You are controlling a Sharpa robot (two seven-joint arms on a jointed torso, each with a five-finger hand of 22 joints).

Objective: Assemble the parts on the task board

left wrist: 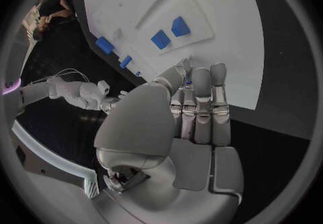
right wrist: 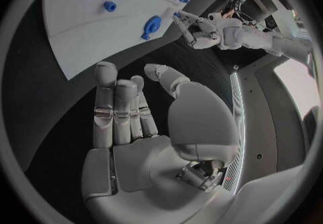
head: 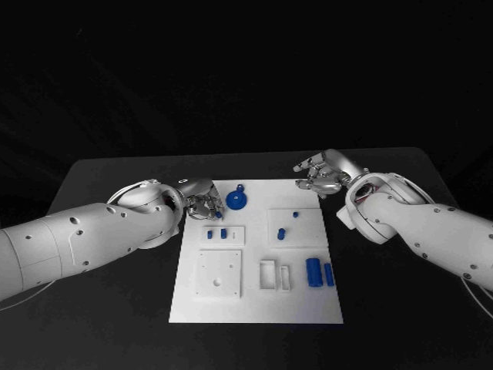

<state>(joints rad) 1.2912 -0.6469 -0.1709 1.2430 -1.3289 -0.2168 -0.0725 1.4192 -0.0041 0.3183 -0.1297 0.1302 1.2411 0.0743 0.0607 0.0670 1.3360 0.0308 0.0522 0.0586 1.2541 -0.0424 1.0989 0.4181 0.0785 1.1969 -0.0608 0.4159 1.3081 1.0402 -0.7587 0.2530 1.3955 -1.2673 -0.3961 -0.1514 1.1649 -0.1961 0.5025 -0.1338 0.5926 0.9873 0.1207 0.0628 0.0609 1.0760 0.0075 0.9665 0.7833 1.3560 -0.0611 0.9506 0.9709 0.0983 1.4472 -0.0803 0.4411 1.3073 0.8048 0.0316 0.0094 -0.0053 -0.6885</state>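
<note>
The white task board (head: 258,301) lies mid-table. My left hand (head: 202,199) hovers at its far left corner, thumb and fingers (left wrist: 202,95) curled together, pinching what looks like a small blue part (left wrist: 189,81). Beside it on the board lies a round blue part with a handle (head: 238,202). Two small blue parts (head: 216,233) stand in a recess just nearer, seen close as blocks (left wrist: 168,33). My right hand (head: 324,173) floats off the board's far right corner, its fingers (right wrist: 118,108) partly curled and empty.
Two more small blue parts (head: 280,230) sit in the middle right recess. Near the board's right edge lie two blue cylinders (head: 319,271). Pale rectangular plates (head: 220,271) and slots (head: 269,274) fill the board's near half. Black table surrounds the board.
</note>
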